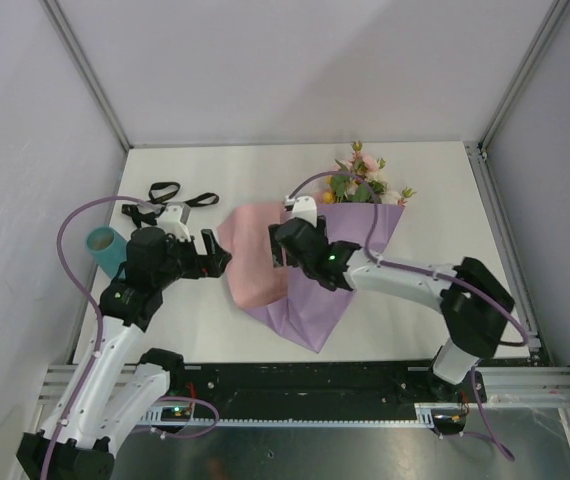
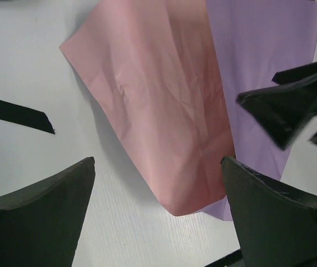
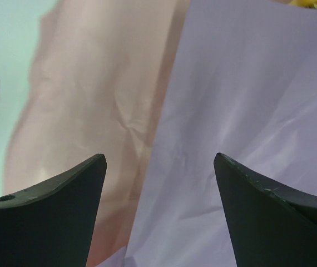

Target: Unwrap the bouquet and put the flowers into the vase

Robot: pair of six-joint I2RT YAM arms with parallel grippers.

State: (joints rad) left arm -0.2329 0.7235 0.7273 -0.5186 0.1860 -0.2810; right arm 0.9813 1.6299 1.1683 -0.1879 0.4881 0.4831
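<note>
Clearly both grippers are released, each with 2 fingers spread wide and nothing between them. The left gripper (image 1: 219, 256) hangs just beside the left edge of the pink paper (image 1: 253, 268). The right gripper (image 1: 278, 248) hovers where the pink paper meets the purple paper (image 1: 327, 300). The flowers (image 1: 363, 181) lie behind the right gripper, at the far end of the purple paper. The vase (image 1: 105, 250) is at the left, beside the left arm.

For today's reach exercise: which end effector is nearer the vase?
Left. The left end effector is right of the vase; the right end effector is farther right, over the paper.
</note>
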